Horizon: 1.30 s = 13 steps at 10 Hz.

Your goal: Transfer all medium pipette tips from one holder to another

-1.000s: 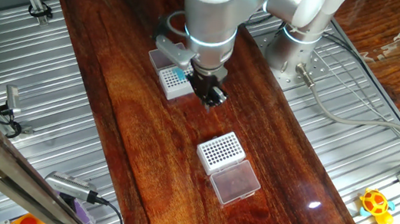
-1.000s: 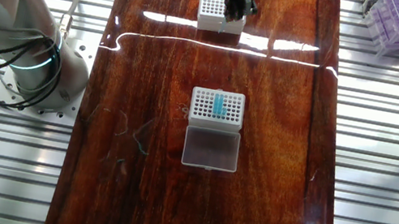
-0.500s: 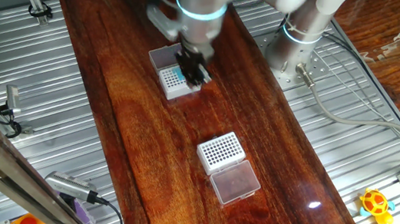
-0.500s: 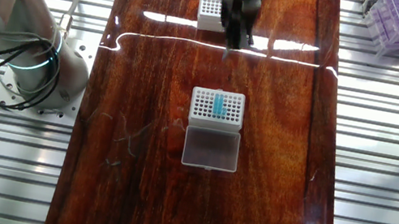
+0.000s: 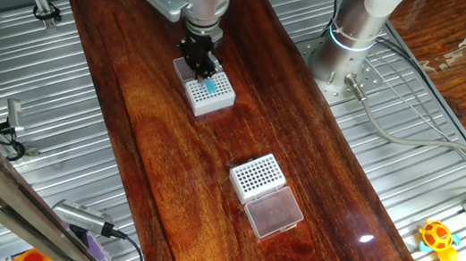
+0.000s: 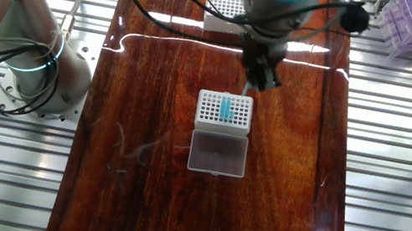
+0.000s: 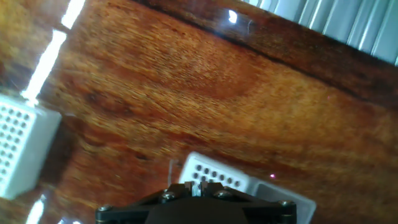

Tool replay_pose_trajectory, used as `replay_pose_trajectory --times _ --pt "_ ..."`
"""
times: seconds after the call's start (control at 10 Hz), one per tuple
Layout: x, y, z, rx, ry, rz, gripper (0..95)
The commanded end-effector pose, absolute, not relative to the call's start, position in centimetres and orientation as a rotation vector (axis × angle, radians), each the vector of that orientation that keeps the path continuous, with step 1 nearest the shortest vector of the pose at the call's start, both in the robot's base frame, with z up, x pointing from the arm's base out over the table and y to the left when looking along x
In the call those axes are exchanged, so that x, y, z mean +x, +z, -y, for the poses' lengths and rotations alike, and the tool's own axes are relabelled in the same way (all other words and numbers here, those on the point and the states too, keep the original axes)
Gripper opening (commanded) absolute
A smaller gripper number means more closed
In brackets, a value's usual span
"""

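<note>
The medium pipette tips [image 6: 227, 108] sit as a short teal strip in the hole grid of a white rack [image 6: 223, 111] on the dark wooden table [image 6: 278, 188], just below and slightly to the side of the jaws in the other fixed view. In one fixed view the same teal patch [image 5: 210, 84] shows on the rack's top face [image 5: 210, 94], right under the black fingers. The gripper [image 6: 263, 73] hangs above the rack's far edge, pointing down, and in that view a thin pale sliver seems to reach from its tips toward the rack; it is too fine to name for certain. The jaws stand nearly shut and seem to have hold of a pipette tip. The fingers read as one dark mass in both fixed views, and the hand view shows the black underside of the hand with a corner of a white rack [image 7: 214, 177] beside it.

A clear lid [image 6: 218, 152] lies flat against the near side of the rack. Well beyond the jaws, a second white rack [image 6: 226, 3] stands at the far end of the table, its holes looking dark.
</note>
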<state>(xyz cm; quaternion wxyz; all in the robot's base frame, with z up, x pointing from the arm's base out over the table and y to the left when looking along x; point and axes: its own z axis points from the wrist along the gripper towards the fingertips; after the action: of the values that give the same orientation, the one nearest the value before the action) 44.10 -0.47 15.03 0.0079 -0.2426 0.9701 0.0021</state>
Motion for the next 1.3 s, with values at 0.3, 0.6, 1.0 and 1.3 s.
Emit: replay_pose_trajectory --times 0.3,0.6,1.0,1.3 --pt "44.0 13.9 2.2 -0.782 -0.027 -3.028 0.0" --pt "43.6 13.3 2.3 -0.775 -0.026 -3.029 0.0" --pt "42.9 12.6 2.4 -0.767 -0.021 -3.026 0.0" --pt "42.7 12.5 2.3 -0.765 -0.015 -3.026 0.0"
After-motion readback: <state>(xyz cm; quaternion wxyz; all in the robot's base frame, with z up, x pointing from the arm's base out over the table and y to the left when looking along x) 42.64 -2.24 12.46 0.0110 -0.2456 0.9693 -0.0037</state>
